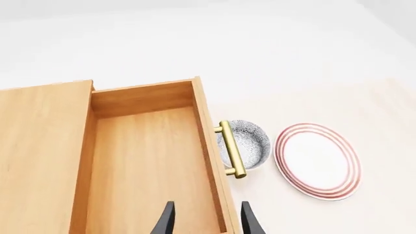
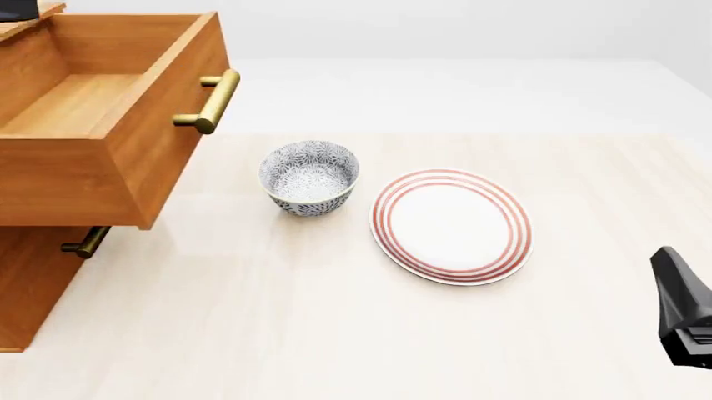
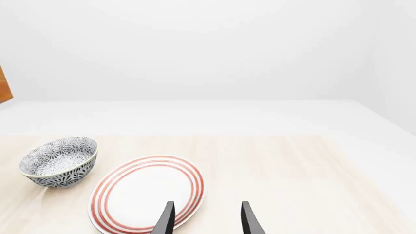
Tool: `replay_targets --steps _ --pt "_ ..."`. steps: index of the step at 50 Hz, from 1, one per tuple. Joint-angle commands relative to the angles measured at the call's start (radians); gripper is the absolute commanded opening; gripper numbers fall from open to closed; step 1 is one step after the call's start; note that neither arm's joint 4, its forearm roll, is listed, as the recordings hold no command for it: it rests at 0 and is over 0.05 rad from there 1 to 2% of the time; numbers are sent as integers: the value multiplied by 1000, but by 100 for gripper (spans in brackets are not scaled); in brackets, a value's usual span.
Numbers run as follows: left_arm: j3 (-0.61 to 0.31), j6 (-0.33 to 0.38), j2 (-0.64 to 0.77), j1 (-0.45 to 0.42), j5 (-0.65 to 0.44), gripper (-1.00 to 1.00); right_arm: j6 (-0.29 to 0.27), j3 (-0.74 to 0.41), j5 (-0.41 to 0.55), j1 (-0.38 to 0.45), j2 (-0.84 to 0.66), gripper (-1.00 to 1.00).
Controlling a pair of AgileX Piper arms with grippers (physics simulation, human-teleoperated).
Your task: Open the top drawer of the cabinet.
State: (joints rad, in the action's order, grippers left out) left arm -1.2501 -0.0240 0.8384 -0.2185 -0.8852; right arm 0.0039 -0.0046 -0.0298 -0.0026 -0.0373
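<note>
The top drawer (image 2: 106, 158) of the orange-brown cabinet (image 2: 32, 292) stands pulled far out over the table, and its inside is bare wood. Its brass bar handle (image 2: 209, 102) faces the bowl. In the left wrist view I look down into the top drawer (image 1: 149, 161) beside the cabinet (image 1: 39, 146) top. My left gripper (image 1: 206, 223) is open high above the drawer, holding nothing. My right gripper (image 3: 206, 222) is open and empty, low over the table near the plate. In the front view only a dark part of the right arm (image 2: 684, 308) shows at the right edge.
A blue-patterned bowl (image 2: 310, 177) sits on the table just right of the drawer, under its handle's level. A white plate with red rings (image 2: 451, 225) lies to the right of the bowl. A lower drawer's brass handle (image 2: 86, 243) sticks out beneath the open drawer.
</note>
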Motion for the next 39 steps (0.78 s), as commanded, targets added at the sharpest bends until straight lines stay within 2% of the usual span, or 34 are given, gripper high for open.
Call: replay_targets --steps 1,13,39 --pt "-32 7 -59 35 -17 100 -1 1 4 0 6 100" --pt "-73 10 -97 61 -29 100 -1 1 4 0 5 100" --pt "-103 24 -160 59 -53 100 -1 1 4 0 5 100"
